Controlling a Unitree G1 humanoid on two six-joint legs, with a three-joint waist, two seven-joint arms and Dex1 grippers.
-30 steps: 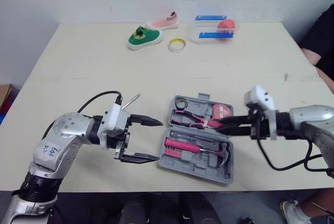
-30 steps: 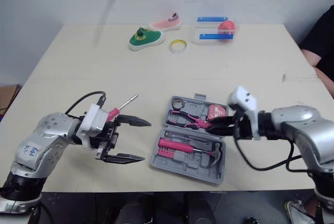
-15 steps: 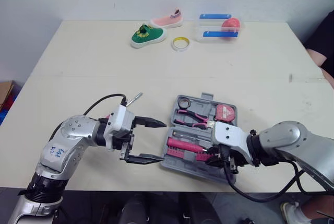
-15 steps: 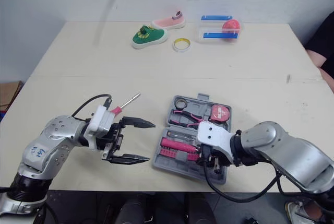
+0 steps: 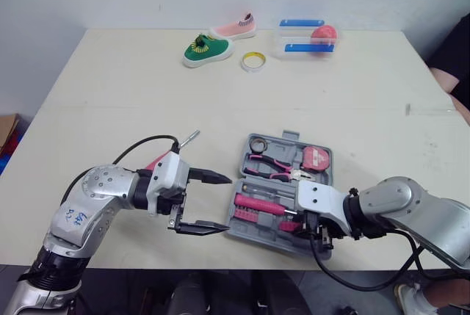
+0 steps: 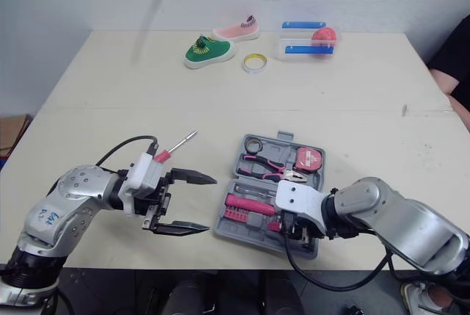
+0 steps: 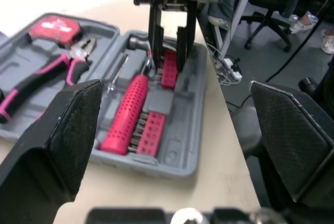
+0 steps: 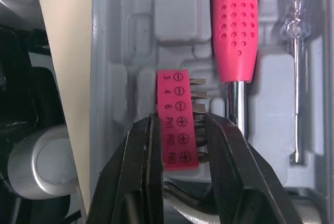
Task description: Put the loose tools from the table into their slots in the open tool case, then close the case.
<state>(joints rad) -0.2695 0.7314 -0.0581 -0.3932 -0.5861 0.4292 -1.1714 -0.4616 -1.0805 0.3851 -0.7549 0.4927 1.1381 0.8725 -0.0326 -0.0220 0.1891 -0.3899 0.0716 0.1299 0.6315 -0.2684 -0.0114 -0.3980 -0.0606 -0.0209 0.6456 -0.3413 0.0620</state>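
The grey tool case (image 5: 320, 180) lies open near the table's front edge, holding pink-handled pliers (image 5: 272, 168), a tape measure (image 5: 314, 159) and a pink-handled hammer (image 5: 258, 204). My right gripper (image 5: 294, 224) reaches into the case's front half, shut on a pink bit holder (image 8: 176, 125), which sits in its slot next to the hammer handle (image 8: 235, 31). My left gripper (image 5: 225, 203) hovers open, just left of the case, holding nothing. A loose screwdriver (image 6: 173, 147) with a pink handle lies on the table behind my left gripper, partly hidden by it.
At the far side stand a green shoe (image 5: 204, 49), a pink shoe (image 5: 235, 30), a yellow tape roll (image 5: 252, 61) and a clear box with blue lids (image 5: 301, 38). A person's arm (image 5: 449, 73) is at the right edge. The case lies close to the table's front edge.
My right gripper moved from the pliers at the case's right side to the front half, holding the bit holder. The left gripper stayed open, nearly still.
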